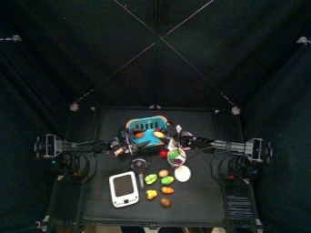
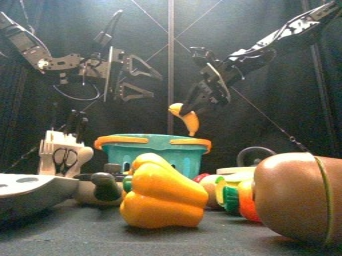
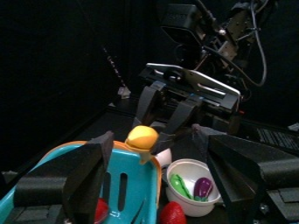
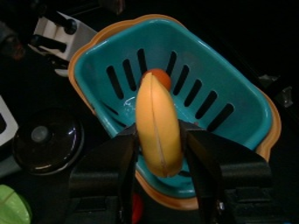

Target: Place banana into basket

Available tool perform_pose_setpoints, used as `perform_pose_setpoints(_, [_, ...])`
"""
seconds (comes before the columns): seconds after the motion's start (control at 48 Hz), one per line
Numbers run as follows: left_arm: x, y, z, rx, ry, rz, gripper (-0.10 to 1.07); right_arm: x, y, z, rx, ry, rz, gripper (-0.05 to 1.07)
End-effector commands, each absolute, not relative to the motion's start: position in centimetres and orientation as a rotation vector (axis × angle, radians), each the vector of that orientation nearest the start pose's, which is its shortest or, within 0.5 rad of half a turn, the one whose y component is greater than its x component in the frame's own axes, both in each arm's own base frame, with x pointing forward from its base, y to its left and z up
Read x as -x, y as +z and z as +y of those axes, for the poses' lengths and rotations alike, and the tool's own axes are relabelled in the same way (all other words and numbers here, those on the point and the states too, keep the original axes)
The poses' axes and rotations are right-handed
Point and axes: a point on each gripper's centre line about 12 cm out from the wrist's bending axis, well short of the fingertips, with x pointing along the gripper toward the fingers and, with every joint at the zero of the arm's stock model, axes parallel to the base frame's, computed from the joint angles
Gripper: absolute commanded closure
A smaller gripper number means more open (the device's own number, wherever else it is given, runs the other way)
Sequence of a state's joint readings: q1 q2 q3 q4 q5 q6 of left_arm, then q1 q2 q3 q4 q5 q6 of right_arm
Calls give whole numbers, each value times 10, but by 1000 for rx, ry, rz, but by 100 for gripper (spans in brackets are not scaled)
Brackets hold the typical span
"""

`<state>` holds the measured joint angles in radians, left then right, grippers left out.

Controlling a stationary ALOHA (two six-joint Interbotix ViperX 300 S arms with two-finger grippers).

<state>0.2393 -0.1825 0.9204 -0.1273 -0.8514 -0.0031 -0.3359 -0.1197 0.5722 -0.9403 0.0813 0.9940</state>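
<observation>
The yellow banana (image 4: 158, 118) hangs upright in my right gripper (image 4: 163, 150), whose jaws are shut on its upper end. It is just above the near rim of the teal basket with an orange rim (image 4: 187, 74). In the front view the banana (image 2: 185, 118) hangs from the right gripper (image 2: 203, 98) over the basket (image 2: 154, 152), its tip about level with the rim. In the top view the banana (image 1: 159, 136) is at the basket's (image 1: 145, 127) right edge. My left gripper (image 3: 152, 144) is open and empty beside the basket (image 3: 65, 179), with the banana's tip (image 3: 142, 136) in front of it.
A white bowl (image 3: 193, 179) with small toy foods stands right of the basket. A yellow pepper (image 2: 163, 195) and a big brown rounded thing (image 2: 301, 195) lie at the front edge. A white device (image 1: 124, 188) lies front left among scattered toy foods.
</observation>
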Motion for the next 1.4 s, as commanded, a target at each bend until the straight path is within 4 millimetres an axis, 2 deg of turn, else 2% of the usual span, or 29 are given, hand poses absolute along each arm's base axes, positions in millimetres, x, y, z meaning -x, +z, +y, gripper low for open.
perform_pose_setpoints(0.0, [-332, 258, 91, 72, 324, -171, -5, -378, 260, -148, -121, -421, 442, 41])
perform_pose_setpoints(0.25, [-331, 258, 90, 71, 321, -170, -5, -383, 246, -160, -152, -448, 471, 39])
perform_pose_setpoints(0.667, [-331, 259, 91, 72, 322, -174, -5, -382, 241, -160, -173, -458, 483, 18])
perform_pose_setpoints(1.375, [-330, 257, 90, 72, 323, -167, -5, -381, 241, -161, -175, -467, 487, 18])
